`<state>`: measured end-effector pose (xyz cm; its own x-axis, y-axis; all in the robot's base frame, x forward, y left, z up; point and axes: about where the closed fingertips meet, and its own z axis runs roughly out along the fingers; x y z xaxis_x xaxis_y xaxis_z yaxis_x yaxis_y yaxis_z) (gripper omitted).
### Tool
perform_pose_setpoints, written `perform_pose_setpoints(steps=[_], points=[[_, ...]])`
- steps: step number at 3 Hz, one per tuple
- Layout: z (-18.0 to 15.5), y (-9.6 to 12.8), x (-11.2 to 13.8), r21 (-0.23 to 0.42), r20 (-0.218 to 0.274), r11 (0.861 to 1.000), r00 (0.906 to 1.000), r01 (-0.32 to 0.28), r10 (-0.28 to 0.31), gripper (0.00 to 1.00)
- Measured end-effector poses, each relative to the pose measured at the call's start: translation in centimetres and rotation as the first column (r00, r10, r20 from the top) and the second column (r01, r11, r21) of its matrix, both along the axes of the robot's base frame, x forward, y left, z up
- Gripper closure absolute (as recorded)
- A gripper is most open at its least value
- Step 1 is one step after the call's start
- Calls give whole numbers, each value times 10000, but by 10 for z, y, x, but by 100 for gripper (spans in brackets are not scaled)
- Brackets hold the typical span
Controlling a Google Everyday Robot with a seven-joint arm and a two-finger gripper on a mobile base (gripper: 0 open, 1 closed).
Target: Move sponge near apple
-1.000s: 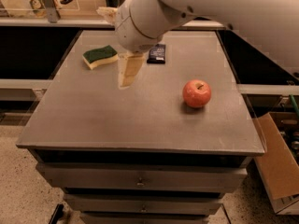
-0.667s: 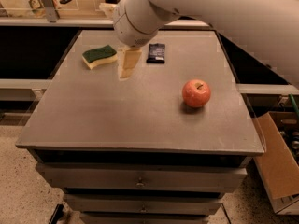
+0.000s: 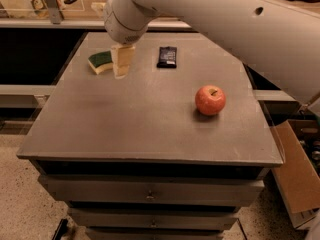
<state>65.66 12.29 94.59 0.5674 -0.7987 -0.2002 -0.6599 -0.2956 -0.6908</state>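
The sponge (image 3: 100,61), dark green on top with pale yellow foam below, lies at the back left of the grey table (image 3: 140,119). The red-orange apple (image 3: 210,100) stands upright on the right side of the table, far from the sponge. My gripper (image 3: 121,71) hangs from the white arm (image 3: 210,19) and is in the camera's line to the sponge's right edge, hiding part of it. I cannot tell whether it touches the sponge.
A flat black wrapped packet (image 3: 167,56) lies at the back centre, right of the gripper. A cardboard box (image 3: 300,174) stands on the floor at the right. Drawers (image 3: 150,195) sit under the tabletop. A shelf with items runs behind.
My gripper has moved left and towards the back of the table. The sponge, apple and packet have not moved.
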Motion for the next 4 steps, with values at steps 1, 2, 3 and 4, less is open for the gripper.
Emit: perform_pose_setpoints(steps=[1,2,3,4], points=[[0,0,0,0,0,10000,10000,-1,1,0],[3,4,14,-71,90,10000,9999,61,-61,0],[7,9,40,-254,368,9996,9993,111,-101,0],[1,9,70,-308,282,9995,9996,22,-13,0]])
